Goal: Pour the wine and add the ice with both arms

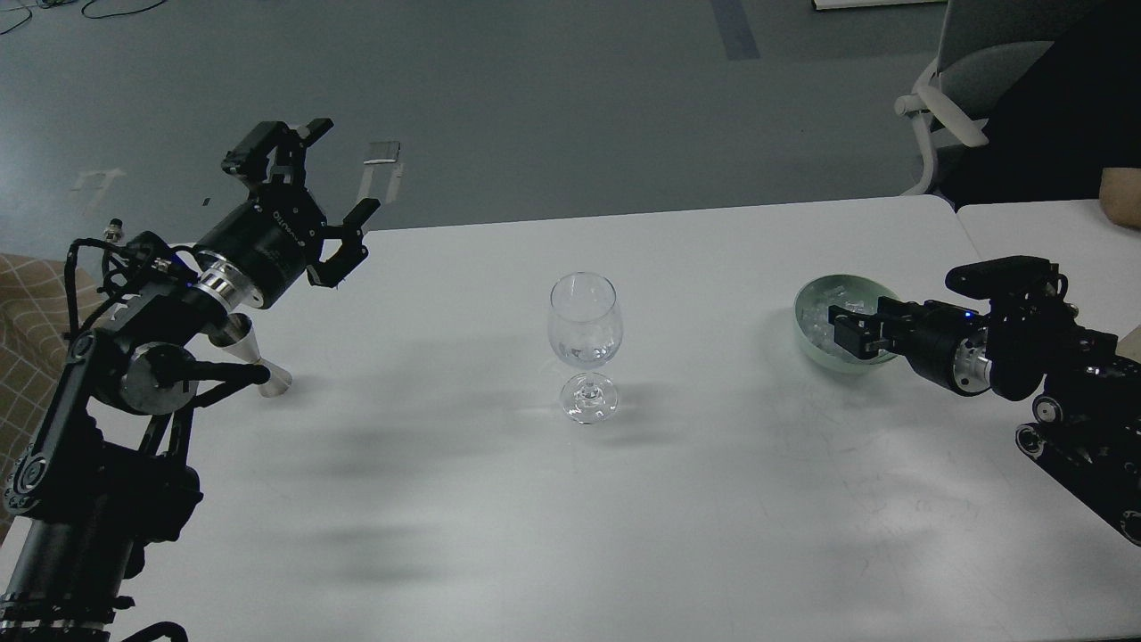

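An empty clear wine glass [584, 343] stands upright at the middle of the white table [624, 517]. A pale green bowl [803, 337] at the right holds a heap of clear ice cubes [817, 314]. My right gripper [845, 332] reaches in from the right and sits low over the bowl's near side, at the ice. It is dark and I cannot tell its fingers apart. My left gripper [334, 171] is open and empty, raised above the table's far left corner. A small silver jigger [261, 364] stands on the table under my left arm.
A second white table [1043, 227] adjoins at the far right. A grey chair [958, 98] stands behind it. Grey floor lies beyond the far edge. A checked tan surface [22, 303] shows at the left edge.
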Controlling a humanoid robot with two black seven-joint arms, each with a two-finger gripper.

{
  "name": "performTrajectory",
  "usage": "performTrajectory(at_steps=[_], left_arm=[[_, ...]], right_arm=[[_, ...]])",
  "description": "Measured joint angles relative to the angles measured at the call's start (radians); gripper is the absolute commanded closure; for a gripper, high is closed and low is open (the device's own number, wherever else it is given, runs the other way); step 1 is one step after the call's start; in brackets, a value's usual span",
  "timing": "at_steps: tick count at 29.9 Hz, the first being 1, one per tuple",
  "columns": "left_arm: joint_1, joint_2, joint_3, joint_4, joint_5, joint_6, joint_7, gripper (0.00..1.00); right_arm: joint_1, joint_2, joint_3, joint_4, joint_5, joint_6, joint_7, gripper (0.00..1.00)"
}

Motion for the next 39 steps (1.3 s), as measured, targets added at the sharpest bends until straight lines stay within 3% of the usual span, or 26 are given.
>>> performTrajectory(at_steps=[39], left_arm=[[0.009, -0.009, 0.0, 0.0, 0.0, 0.002, 0.0, 0.02]], right_arm=[[0.027, 0.017, -0.001, -0.037, 0.001, 0.002, -0.005, 0.46]])
